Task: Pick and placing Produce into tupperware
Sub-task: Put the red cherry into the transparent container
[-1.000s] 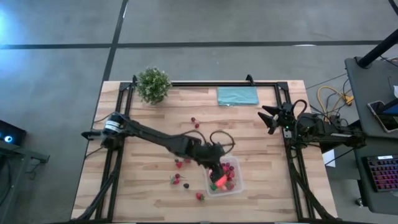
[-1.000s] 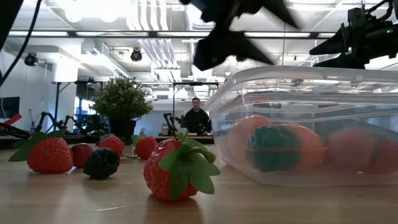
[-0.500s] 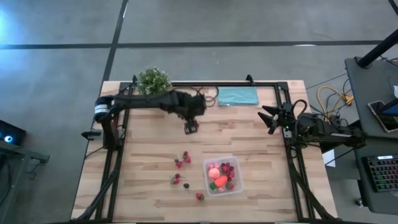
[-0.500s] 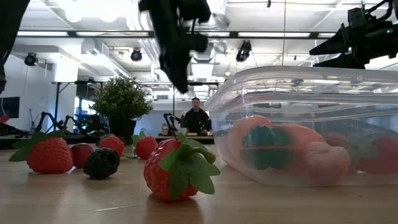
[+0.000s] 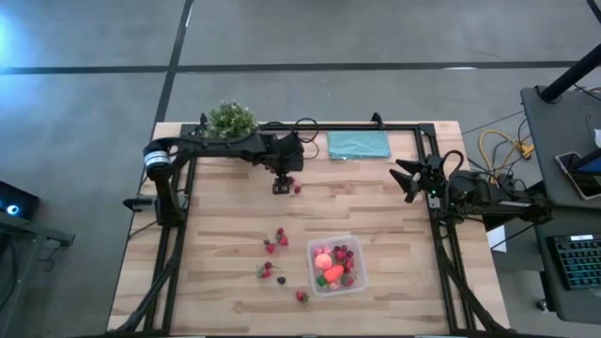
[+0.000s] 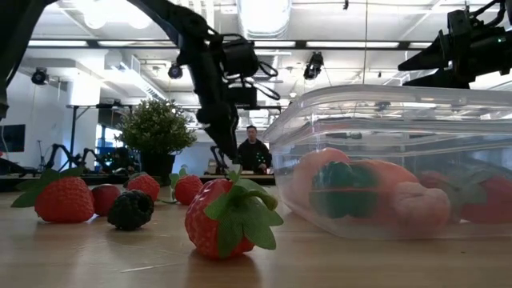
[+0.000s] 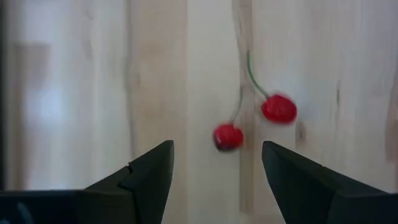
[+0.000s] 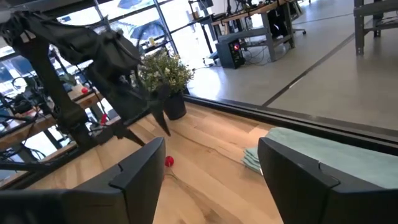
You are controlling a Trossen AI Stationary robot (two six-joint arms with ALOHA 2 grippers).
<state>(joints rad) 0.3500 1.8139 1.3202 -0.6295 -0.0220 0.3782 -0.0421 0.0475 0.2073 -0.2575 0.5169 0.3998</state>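
Done: you had several toy produce pieces, red, orange and pink, in the clear rounded-square plastic tupperware [image 5: 336, 266].
Left: red strawberry-like pieces [image 5: 273, 241] lay loose beside it; a red cherry pair [image 7: 254, 123] sat far off.
Left gripper [image 5: 281, 186]: fingers wide, empty, above the cherries.
Right gripper [image 5: 404, 180]: parked at the table's edge, fingers apart.
Surface: pale wooden table [image 5: 216, 235].
Room: open workshop, a person seated behind.

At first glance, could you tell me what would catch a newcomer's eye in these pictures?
Most striking is the left gripper, open and poised over a pair of red cherries on the far half of the table, near the potted plant. Next comes the clear tupperware at the near edge, already holding several colourful pieces, with loose strawberries scattered to its left. The right gripper waits open at the table's right edge.
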